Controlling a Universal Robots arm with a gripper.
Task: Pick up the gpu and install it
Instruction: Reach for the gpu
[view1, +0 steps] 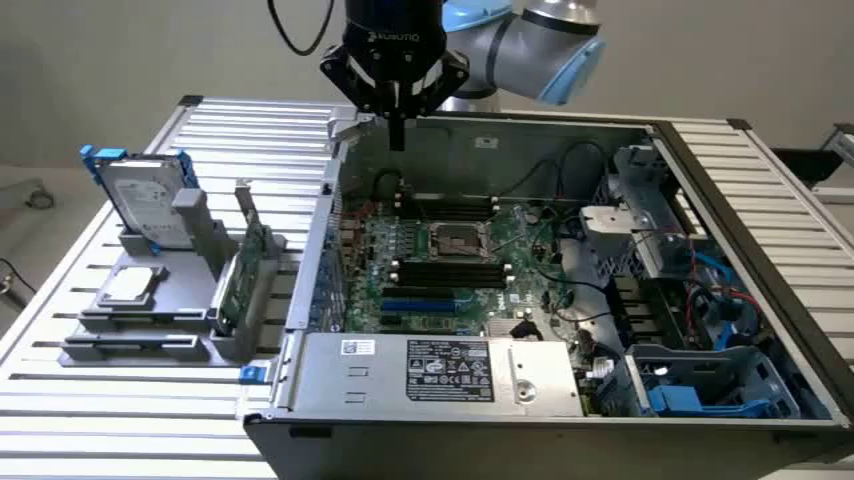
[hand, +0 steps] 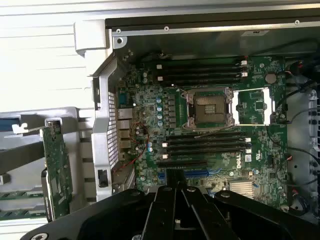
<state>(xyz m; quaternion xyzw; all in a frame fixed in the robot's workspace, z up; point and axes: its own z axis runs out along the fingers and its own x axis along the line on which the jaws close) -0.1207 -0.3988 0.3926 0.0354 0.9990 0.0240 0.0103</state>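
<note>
The gpu (view1: 238, 272) stands on edge in a grey holder (view1: 200, 330) on the slatted table, at the exterior view's left of the open computer case (view1: 400, 375). Its green circuit board (hand: 56, 167) faces the wrist camera. My gripper (view1: 396, 138) hangs over the rear of the case, above the motherboard (view1: 441, 262), well apart from the gpu. The fingers (hand: 169, 200) are pressed together with nothing between them. Blue and black expansion slots (hand: 197, 173) lie just past the fingertips in the wrist view.
A silver hard drive with a blue frame (view1: 140, 195) and a small square silver chip (view1: 130, 285) sit in the same holder. The case holds an empty processor socket (hand: 210, 107), memory slots (hand: 200, 70), cables, a drive cage (view1: 641, 230) and a power supply (view1: 441, 370).
</note>
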